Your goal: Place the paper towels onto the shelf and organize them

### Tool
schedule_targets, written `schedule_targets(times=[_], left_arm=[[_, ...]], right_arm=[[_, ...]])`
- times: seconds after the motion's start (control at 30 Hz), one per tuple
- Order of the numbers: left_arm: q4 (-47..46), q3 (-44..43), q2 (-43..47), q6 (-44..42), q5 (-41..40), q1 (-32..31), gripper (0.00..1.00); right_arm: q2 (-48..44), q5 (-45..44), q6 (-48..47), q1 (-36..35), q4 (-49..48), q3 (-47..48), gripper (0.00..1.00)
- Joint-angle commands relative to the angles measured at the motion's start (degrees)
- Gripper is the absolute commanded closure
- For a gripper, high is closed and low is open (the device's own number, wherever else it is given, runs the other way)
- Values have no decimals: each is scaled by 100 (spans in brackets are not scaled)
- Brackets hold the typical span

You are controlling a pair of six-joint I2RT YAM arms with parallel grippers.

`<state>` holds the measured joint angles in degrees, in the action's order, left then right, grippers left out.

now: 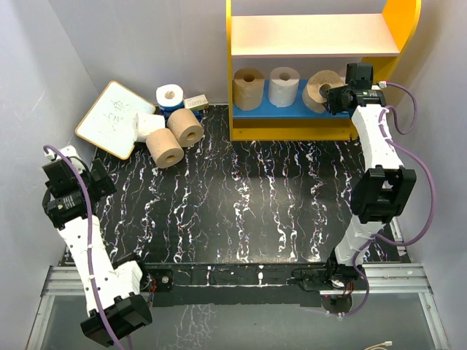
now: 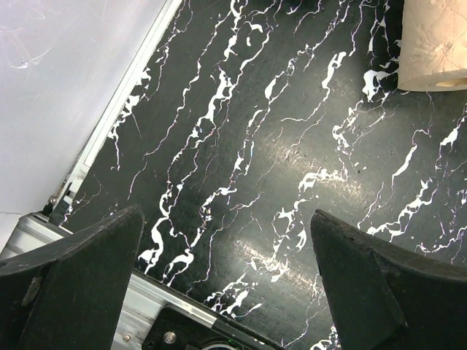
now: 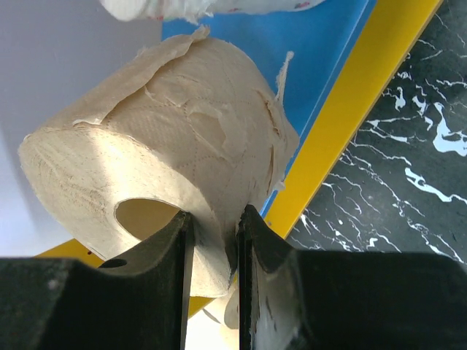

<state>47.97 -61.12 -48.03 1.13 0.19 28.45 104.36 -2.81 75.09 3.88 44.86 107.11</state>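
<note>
Black marbled counter (image 1: 241,211) aside, the right gripper (image 3: 211,219) holds a tan roll (image 3: 168,131) pinched by its wall, tilted over the blue shelf board (image 3: 328,51) beneath it, so I'd level it beside the white roll (image 1: 284,86) before releasing.

Bright, even overhead light, faint soft shadows in the top view, dull glare patch on the glossy black white-veined tabletop (image 2: 321,189) right of centre, black fingers (image 2: 73,284) of the left gripper (image 2: 228,288) blurred at bottom corners, tan-brown paper roll (image 3: 182,131) sharp, core shadowed
</note>
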Motion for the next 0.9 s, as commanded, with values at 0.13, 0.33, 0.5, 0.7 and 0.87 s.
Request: schedule_targets(times=[0.13,0.33,0.5,0.7,0.87], left_arm=[[-42,4,-106,54,-23,53,2],[-44,4,-186,53,-3,56,2],[-46,4,-250,41,9,56,2],[-68,21,-212,33,71,56,2],[-68,21,-215,36,70,56,2]], right_arm=[[131,-226,40,42,-924,260,100],[246,-275,36,42,-975,232,99],[287,-164,17,41,-1063,189,92],[288,-16,7,37,-1140,142,73],[298,181,-13,40,-1266,32,60]])
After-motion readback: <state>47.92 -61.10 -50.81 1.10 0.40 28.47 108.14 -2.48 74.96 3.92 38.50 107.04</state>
